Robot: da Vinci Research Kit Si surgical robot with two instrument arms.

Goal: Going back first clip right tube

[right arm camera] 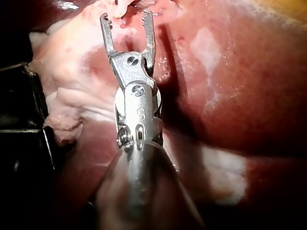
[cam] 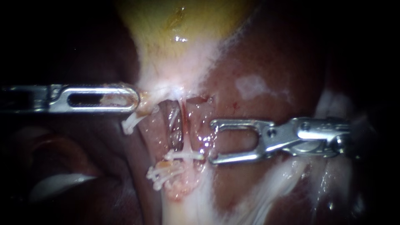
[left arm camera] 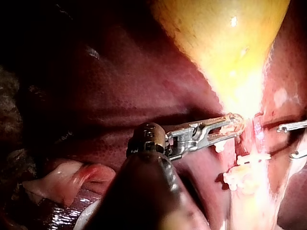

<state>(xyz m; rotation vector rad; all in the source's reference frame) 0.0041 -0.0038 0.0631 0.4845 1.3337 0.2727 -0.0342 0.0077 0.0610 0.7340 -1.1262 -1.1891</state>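
Light is strongest on the gallbladder (cam: pixel 179 25) and the pale tissue (cam: pixel 175 79) at its narrow end, where wet spots glint white; in the left wrist view that tissue glares nearly blank. Farther from the gallbladder the liver (cam: pixel 271 62) dims into black shadow.

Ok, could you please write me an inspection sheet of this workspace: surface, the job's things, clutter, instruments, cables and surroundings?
Surface: wet dark red liver, with the yellow gallbladder lying on it.
Job's things: white clip across a thin pale tube; more white clips bunched near it; another white clip by the left instrument's tip.
Clutter: nothing seen.
Instruments: slender metal left instrument, jaws shut on pale tissue at the gallbladder's neck; slender metal right instrument, jaws open and empty, tips close beside the white clip.
Cables: nothing seen.
Surroundings: dark, nothing seen.
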